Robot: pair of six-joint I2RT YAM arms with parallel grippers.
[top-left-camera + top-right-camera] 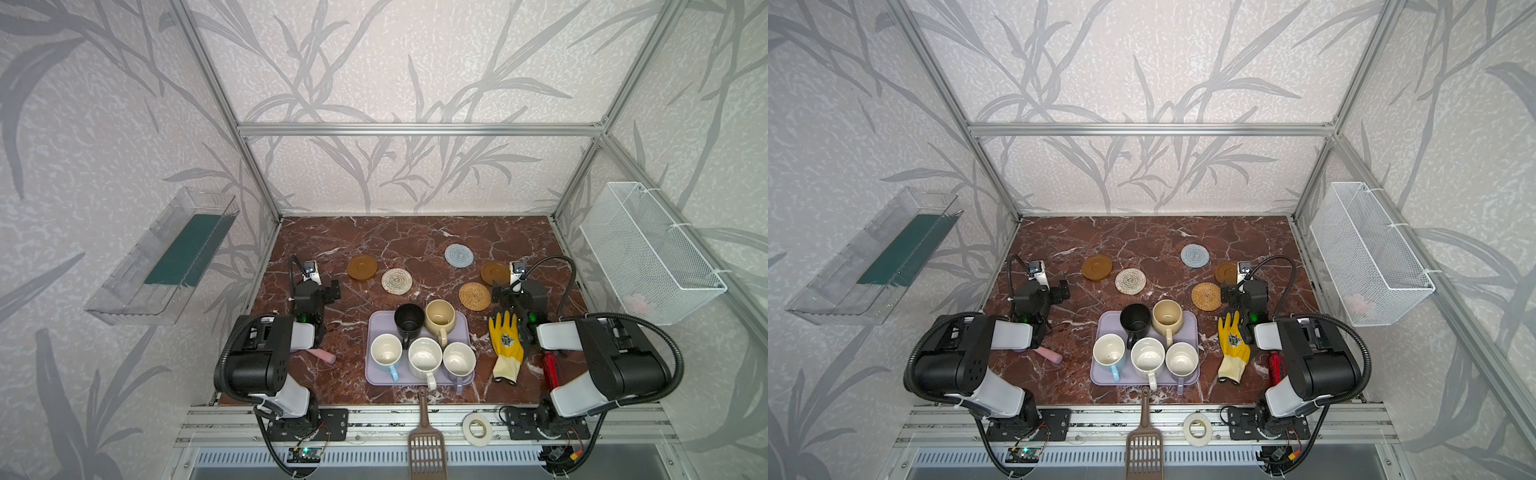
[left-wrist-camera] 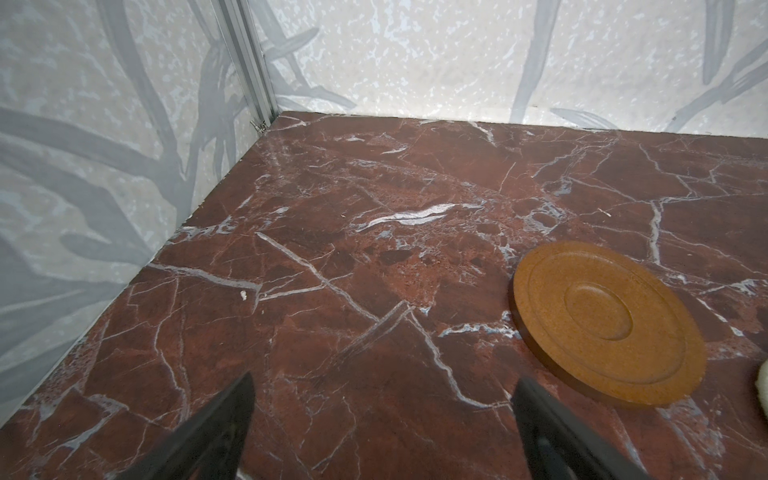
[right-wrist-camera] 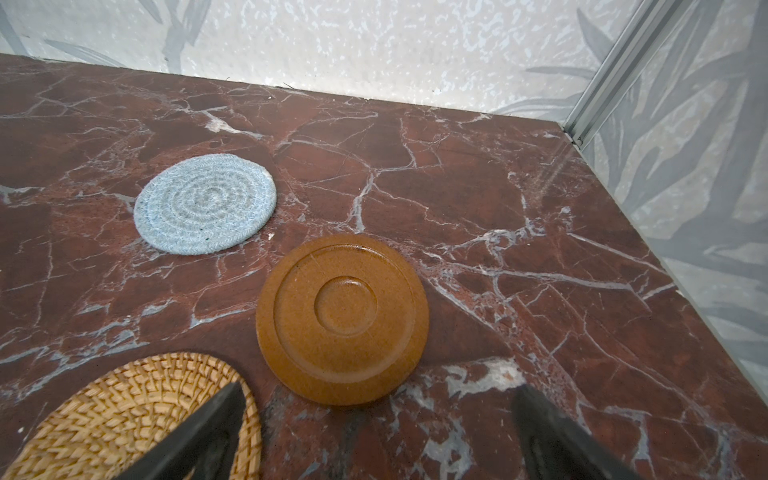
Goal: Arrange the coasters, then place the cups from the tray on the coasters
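Observation:
Five coasters lie on the marble behind the tray: amber-brown (image 1: 362, 267), cream woven (image 1: 396, 281), grey-blue woven (image 1: 459, 255), a second amber-brown (image 1: 493, 272) and tan rattan (image 1: 474, 296). The lavender tray (image 1: 376, 328) holds the cups: black (image 1: 409, 318), beige-yellow (image 1: 439, 314), light blue (image 1: 386, 353), cream-white (image 1: 424, 357) and lavender-grey (image 1: 459, 359). My left gripper (image 2: 384, 386) is open over bare marble, with the amber coaster (image 2: 609, 322) off to one side. My right gripper (image 3: 378, 395) is open and empty, just short of the amber coaster (image 3: 343, 318), one finger over the rattan coaster (image 3: 124, 415).
A yellow glove (image 1: 505, 345) and a red object (image 1: 550, 370) lie right of the tray. A pink object (image 1: 322, 355) lies by the left arm. A brown scoop (image 1: 426, 440) and white tape roll (image 1: 477, 429) sit on the front rail. A wire basket (image 1: 648, 253) hangs on the right wall.

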